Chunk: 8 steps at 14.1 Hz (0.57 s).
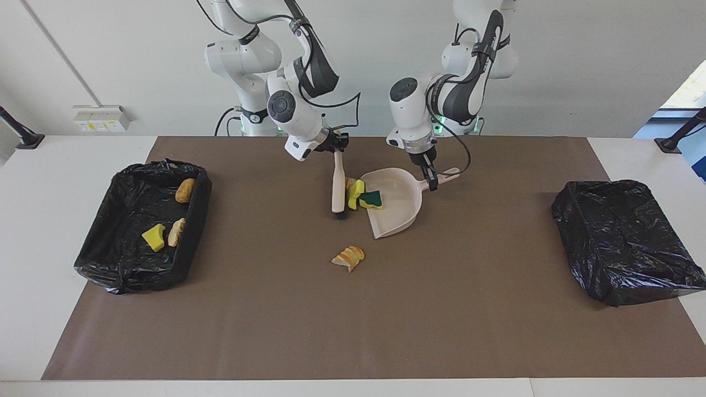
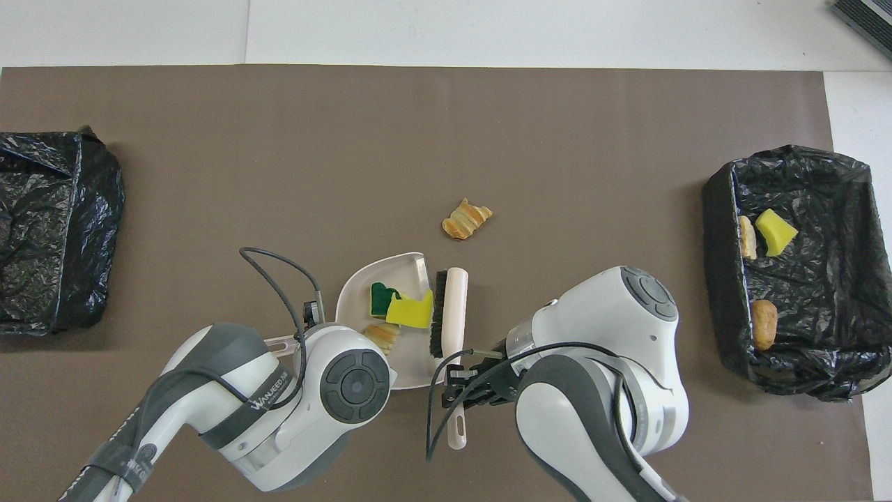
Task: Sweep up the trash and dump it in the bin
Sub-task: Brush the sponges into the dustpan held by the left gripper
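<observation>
The beige brush (image 1: 337, 190) is held at a low slant, bristles down at the open lip of the beige dustpan (image 1: 398, 212); its handle is clamped in the closed right gripper (image 1: 333, 144). The dustpan's handle, pointing toward the left arm's end of the table, is gripped by the closed left gripper (image 1: 429, 177). Three scraps (image 2: 397, 312), spongy yellow-and-green bits and ridged golden bread, are bunched inside the pan's mouth; one is partly hidden by the left wrist. One bread scrap (image 1: 348, 258) lies on the brown mat (image 1: 386, 320), farther from the robots. Three more (image 1: 165, 231) lie in the crinkled black-lined bin (image 1: 99, 259).
</observation>
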{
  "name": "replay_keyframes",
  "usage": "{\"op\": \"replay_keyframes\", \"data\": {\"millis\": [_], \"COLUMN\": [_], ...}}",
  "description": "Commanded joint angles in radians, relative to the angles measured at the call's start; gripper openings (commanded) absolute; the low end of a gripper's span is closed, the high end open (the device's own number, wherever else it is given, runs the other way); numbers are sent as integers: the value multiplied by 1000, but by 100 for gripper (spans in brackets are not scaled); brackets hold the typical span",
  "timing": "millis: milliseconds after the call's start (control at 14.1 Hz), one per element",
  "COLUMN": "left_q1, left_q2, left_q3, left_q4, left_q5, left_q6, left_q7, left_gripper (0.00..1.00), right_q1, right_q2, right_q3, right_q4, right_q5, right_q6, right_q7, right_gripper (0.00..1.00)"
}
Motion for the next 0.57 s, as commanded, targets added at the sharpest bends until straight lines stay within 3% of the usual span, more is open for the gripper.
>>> {"op": "replay_keyframes", "data": {"millis": [0,284,497], "left_q1": [7,25,36], "left_q2": [-14,5,52], "left_q3": [15,22,61], "left_q4": [-25,-12,52], "left_q5": [-35,-55,-84], "left_q6": [13,30,25], "left_q7": [-2,-9,-12], "left_gripper": [0,0,0], "right_q1": [-16,-47,-61], "right_q2": [-5,9,41], "right_q3": [-10,-7,-10], "right_q4": [60,216,230], "right_q5": [-49,-406,-682], "right_q6": [-101,-264,-189], "right_q7": [-7,39,-100], "right_gripper": [0,0,0]}}
